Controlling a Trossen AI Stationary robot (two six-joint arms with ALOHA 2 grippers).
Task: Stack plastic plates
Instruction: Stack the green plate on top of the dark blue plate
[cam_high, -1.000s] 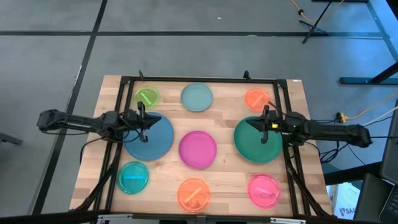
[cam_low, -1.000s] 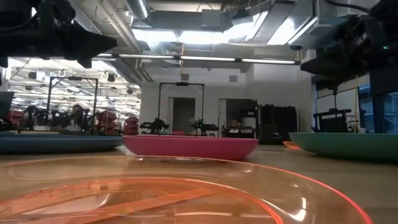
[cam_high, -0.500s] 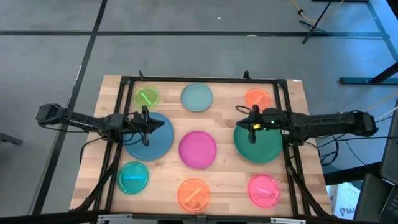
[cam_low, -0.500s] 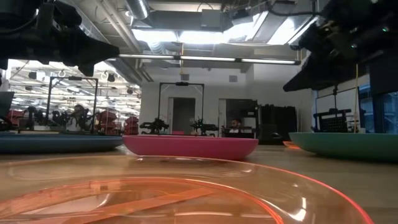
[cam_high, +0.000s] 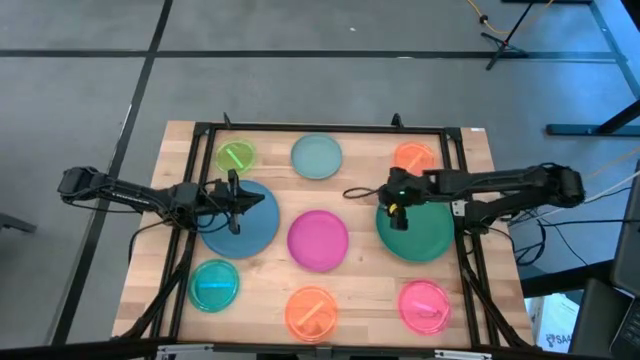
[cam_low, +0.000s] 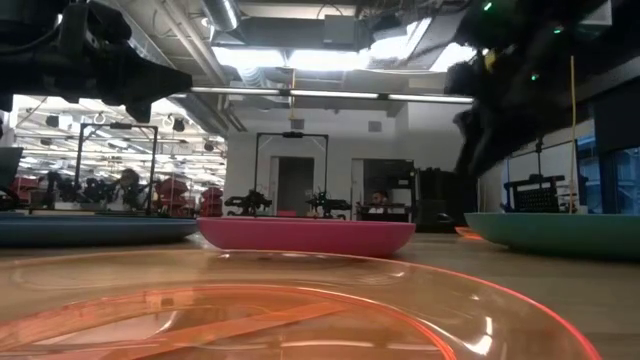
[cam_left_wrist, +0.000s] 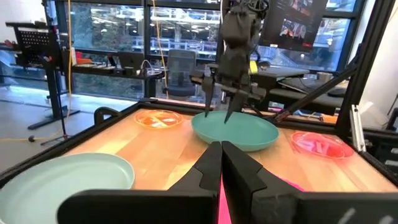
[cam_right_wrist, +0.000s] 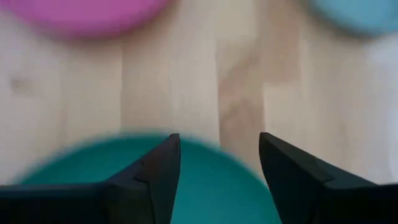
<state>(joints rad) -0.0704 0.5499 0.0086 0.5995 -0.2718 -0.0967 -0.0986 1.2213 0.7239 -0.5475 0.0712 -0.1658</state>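
The right gripper (cam_high: 392, 207) has moved in the last second: it was pointing left over the upper part of the dark green plate (cam_high: 422, 232), and now it has swung inward and points down over that plate's left rim, toward the middle of the counter (cam_high: 360, 285). In the right wrist view its two fingers (cam_right_wrist: 155, 171) are spread apart, with the green rim and bare wood between them, and they hold nothing. I judge that this arm is preparing to take the green plate by its edge, so the stacking is only at its beginning.

The left gripper (cam_high: 236, 210) has hardly changed. It hovers over the blue plate (cam_high: 250, 228), and in the left wrist view its fingers (cam_left_wrist: 211, 163) are pressed together with nothing between them.

All plates lie separately on the counter; none is stacked yet. I count nine:
- three large: the blue one, the magenta plate (cam_high: 318, 240) in the middle, and the dark green one;
- one mid-sized pale teal plate (cam_high: 316, 156) at the far edge;
- five small translucent: one lime plate (cam_high: 236, 156), two orange, namely the far orange plate (cam_high: 413, 157) and the near orange plate (cam_high: 311, 312), one pink plate (cam_high: 424, 306), and one cyan plate (cam_high: 213, 285).
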